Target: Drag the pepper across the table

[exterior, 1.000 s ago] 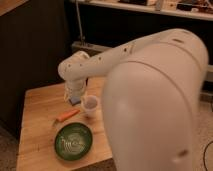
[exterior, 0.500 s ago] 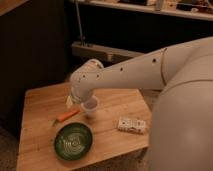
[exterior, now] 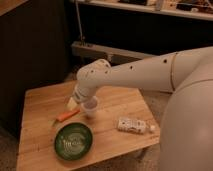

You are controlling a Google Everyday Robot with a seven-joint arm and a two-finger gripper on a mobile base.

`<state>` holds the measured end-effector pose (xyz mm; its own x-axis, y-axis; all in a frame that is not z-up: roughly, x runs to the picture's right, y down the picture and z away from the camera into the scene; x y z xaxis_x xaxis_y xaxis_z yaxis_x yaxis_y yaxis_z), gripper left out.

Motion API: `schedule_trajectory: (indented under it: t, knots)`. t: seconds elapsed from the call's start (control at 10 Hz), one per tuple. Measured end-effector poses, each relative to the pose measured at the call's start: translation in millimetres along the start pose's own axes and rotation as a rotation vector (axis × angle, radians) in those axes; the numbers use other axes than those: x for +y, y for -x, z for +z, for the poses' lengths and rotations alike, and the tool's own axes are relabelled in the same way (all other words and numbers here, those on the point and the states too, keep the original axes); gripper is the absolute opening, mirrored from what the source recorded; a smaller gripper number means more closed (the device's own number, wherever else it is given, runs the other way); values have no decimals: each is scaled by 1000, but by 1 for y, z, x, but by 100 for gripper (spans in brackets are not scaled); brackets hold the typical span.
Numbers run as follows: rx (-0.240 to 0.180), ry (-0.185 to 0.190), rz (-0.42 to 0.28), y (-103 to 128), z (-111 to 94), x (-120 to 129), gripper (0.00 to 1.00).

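Looking at the one camera view, you had the gripper (exterior: 75, 102) hanging well above the table (exterior: 42, 102), just left of centre frame and tucked under the big white arm (exterior: 135, 75). Its fingers were spread wide with nothing between them. The pepper (exterior: 66, 116) lay flat on the wood just below and a touch left of it, not touched as far as I could tell. The white cup (exterior: 90, 107) sat right beside the gripper on its right, and the green bowl (exterior: 73, 141) was just below the pepper.

My take: you needed to come down on the pepper's thicker middle, close gently, keep it on the wood, and drag toward the left planks. Going right or down would probably have bumped the cup or bowl. It's slim and tapered, so pinching near the tip would likely have made it roll or squirt out.
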<state>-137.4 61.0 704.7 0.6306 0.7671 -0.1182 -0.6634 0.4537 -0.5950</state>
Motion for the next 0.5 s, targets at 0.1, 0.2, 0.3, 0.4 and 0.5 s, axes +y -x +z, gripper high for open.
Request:
schedule_trajectory:
  t: [0.1, 0.2, 0.3, 0.4, 0.5]
  knots:
    - [-1, 5, -14, 1, 1, 1, 65]
    - [-4, 11, -36, 2, 1, 3, 65]
    - [-30, 22, -101, 6, -1, 8, 65]
    - [-59, 34, -223, 11, -6, 13, 65]
    - [-75, 51, -350, 16, -10, 21, 65]
